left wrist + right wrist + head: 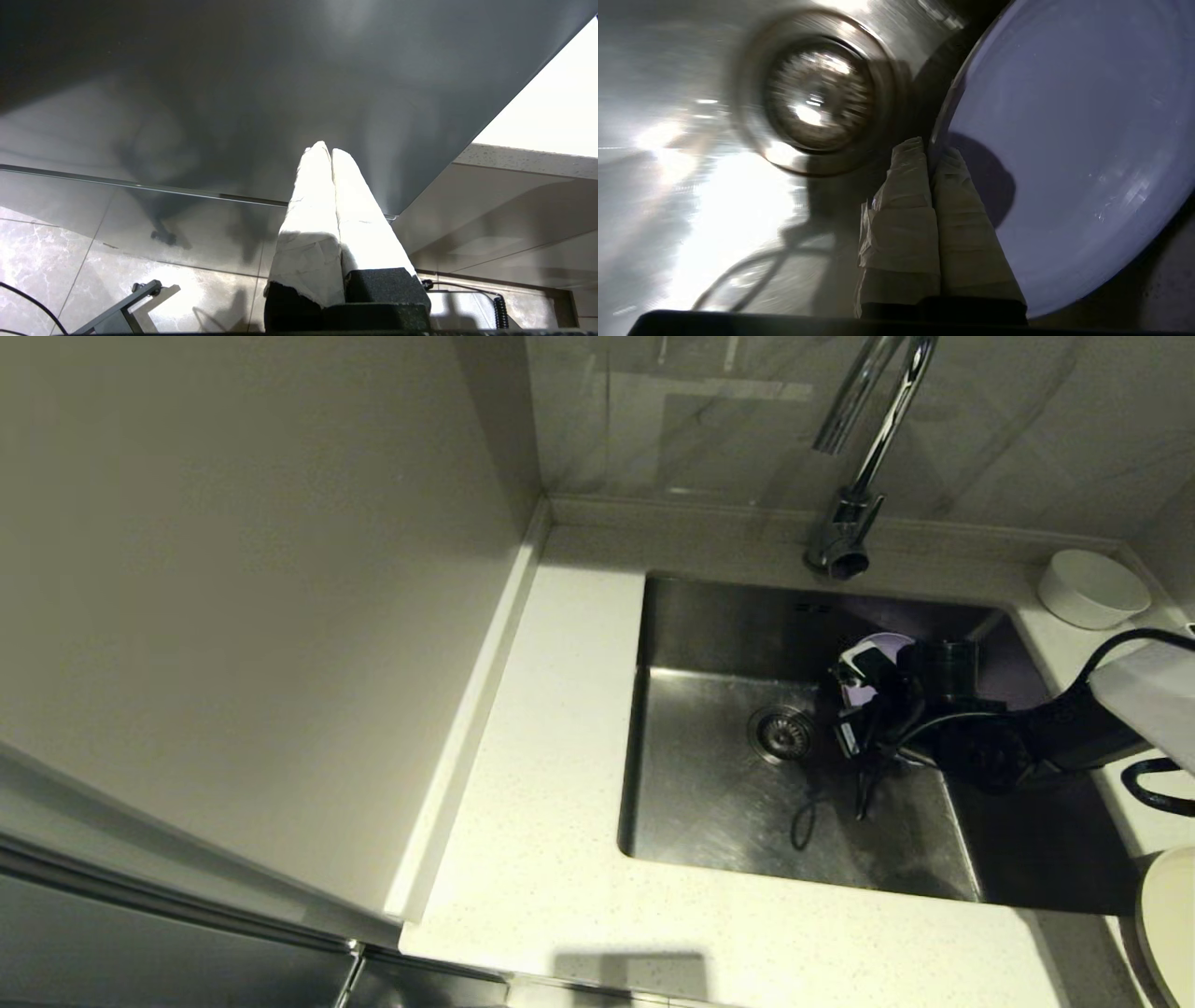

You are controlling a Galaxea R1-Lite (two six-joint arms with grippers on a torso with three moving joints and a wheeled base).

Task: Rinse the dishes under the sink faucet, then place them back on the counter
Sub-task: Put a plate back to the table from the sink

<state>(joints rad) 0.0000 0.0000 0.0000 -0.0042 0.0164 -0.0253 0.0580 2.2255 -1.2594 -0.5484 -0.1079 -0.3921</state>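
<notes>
My right gripper (854,695) is down inside the steel sink (709,775), shut on the rim of the lavender plate (882,649), which it holds tilted on edge just right of the strainer drain (780,732). In the right wrist view the taped fingers (920,186) pinch the lavender plate (1064,140) beside the drain (817,98). The chrome faucet (864,439) arches above the sink's back edge; no water shows. A white bowl (1092,588) sits upside down on the counter (551,821) at the back right. The cream plate (1172,915) lies at the front right edge. My left gripper (327,151) is parked below the counter, shut.
A tall pale wall panel (233,597) rises along the left of the counter. The tiled backsplash (709,420) stands behind the faucet. The left wrist view shows floor tiles (70,242) and the dark front of a cabinet (280,84).
</notes>
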